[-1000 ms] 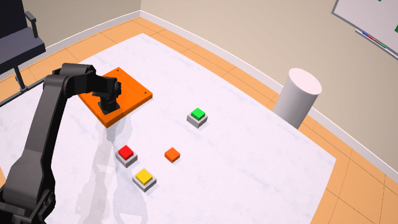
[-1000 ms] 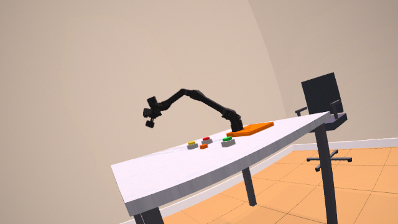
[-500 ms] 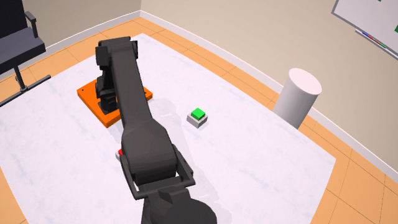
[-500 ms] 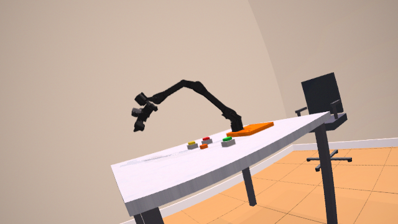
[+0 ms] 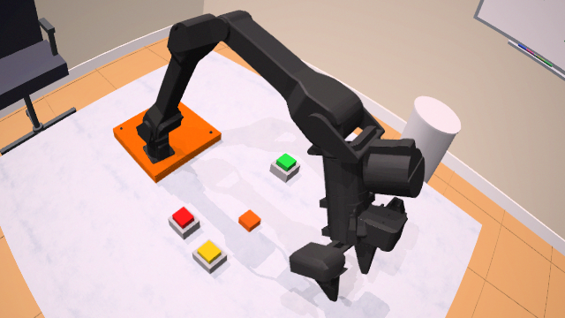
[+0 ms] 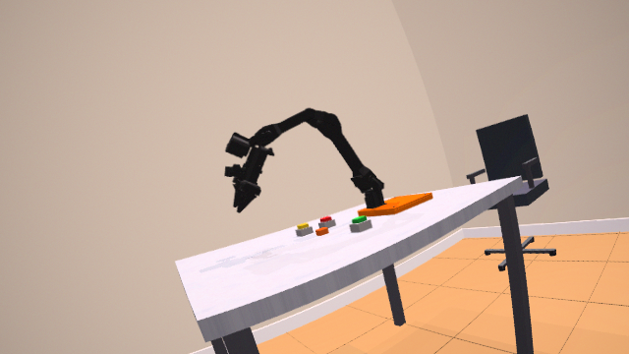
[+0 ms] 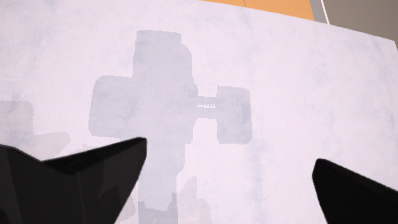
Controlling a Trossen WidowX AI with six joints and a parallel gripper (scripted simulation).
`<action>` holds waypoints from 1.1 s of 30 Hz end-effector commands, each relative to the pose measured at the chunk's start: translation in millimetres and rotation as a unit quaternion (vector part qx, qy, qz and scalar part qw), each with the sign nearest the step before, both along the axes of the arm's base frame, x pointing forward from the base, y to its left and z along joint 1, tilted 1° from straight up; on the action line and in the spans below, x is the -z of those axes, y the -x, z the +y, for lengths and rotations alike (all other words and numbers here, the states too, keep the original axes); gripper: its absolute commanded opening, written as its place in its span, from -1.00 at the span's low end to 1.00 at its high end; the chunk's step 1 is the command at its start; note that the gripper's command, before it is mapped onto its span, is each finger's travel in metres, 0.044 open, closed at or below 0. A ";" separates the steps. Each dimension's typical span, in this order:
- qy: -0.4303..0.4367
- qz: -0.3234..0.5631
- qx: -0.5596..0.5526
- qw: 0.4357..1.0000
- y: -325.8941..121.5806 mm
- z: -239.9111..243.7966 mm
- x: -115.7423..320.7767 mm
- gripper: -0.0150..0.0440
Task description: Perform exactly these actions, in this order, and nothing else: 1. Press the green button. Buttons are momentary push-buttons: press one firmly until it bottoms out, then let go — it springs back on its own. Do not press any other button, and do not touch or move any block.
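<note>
— Gripper [image 5: 349,276]: how is it recorded?
— Spread wide, nothing held; hung above the white table [image 5: 88,247], fingertips pointed down, well apart from every button.

— Items listed left to right in the top view?
— Red button [image 5: 183,217]; yellow button [image 5: 208,251] just in front; orange block [image 5: 249,220]; green button [image 5: 286,162], found between the orange base plate [image 5: 194,137] and the arm's wrist, untouched.

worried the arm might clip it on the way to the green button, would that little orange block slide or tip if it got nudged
The orange block looks low and flat, wider than tall, so it would probably slide rather than tip. It looks small and sits loose on the smooth white table, so even a light brush would likely shift it. The open gripper hangs well above the table.
</note>
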State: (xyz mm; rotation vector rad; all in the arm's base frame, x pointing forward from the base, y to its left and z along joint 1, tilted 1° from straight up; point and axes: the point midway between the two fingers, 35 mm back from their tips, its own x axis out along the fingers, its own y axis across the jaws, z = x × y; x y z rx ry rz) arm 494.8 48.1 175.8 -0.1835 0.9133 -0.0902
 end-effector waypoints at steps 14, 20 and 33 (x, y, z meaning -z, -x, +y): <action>-0.097 0.283 -0.055 0.953 265.3 174.9 26.4 0.86; -0.088 0.313 -0.051 0.944 297.1 176.9 26.8 0.86; -0.088 0.313 -0.051 0.944 295.7 179.6 88.5 -0.20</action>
